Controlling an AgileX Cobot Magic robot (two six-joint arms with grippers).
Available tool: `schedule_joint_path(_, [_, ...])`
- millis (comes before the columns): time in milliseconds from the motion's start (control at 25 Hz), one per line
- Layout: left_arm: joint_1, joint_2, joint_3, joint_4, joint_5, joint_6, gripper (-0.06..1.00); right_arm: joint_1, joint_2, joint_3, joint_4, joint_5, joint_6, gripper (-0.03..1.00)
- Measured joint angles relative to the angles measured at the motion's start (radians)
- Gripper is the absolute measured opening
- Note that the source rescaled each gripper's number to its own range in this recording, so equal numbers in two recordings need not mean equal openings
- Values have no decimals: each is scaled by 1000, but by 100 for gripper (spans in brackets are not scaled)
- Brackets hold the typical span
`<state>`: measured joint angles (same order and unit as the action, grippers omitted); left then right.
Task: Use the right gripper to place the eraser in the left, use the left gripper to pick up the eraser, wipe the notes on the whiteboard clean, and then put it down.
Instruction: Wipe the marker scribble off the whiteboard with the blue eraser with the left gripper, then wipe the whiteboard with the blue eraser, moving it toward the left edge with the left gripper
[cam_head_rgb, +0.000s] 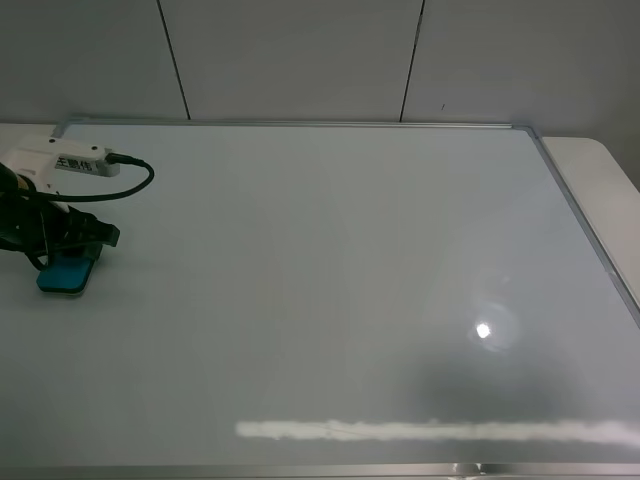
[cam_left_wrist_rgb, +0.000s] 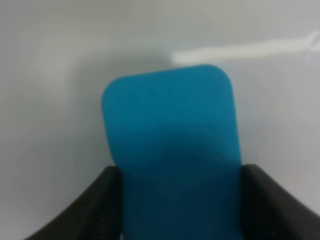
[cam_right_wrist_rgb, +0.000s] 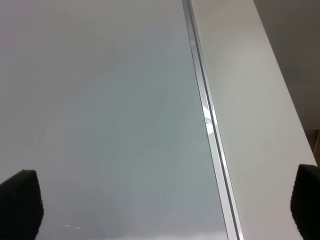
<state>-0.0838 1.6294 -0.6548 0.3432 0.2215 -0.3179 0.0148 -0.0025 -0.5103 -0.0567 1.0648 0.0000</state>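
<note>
The teal eraser (cam_head_rgb: 68, 272) (cam_left_wrist_rgb: 172, 130) is at the far left of the whiteboard (cam_head_rgb: 320, 260), a little above the board's surface. My left gripper (cam_head_rgb: 73, 252) (cam_left_wrist_rgb: 177, 172) is shut on it, one black finger (cam_left_wrist_rgb: 100, 200) on each long side. The left arm's white wrist module (cam_head_rgb: 62, 160) reaches in from the left edge. My right gripper (cam_right_wrist_rgb: 163, 200) is out of the exterior high view; in its wrist view the two fingertips stand far apart, open and with nothing between them, above the whiteboard (cam_right_wrist_rgb: 100, 100) near its silver frame (cam_right_wrist_rgb: 207, 125). The notes do not show; the board's surface looks unmarked.
A white tabletop (cam_head_rgb: 600, 170) (cam_right_wrist_rgb: 250, 100) runs beyond the board's right frame. Grey wall panels (cam_head_rgb: 300, 50) stand behind. A lamp's glare streak (cam_head_rgb: 430, 431) lies along the board's near edge.
</note>
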Motion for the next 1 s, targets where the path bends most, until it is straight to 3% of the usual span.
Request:
schedule_joint_path(520, [0,1,35,-3,-27,9,5,0,0,0,0,0,0,100])
schedule_joint_path(560, [0,1,35,-3,-29,11,10,0,0,0,0,0,0,100])
schedule_joint_path(600, [0,1,35,-3,-31,12,22,0,0,0,0,0,0,100])
schedule_joint_path(640, [0,1,35,-3,-37,13,42,0,0,0,0,0,0,100])
schedule_joint_path(760, [0,1,35,16,-56,20,84,0,0,0,0,0,0,100])
schedule_joint_path(880, [0,1,35,22,-62,23,97,0,0,0,0,0,0,100])
schedule_joint_path(1000, [0,1,35,23,-60,23,99,0,0,0,0,0,0,100])
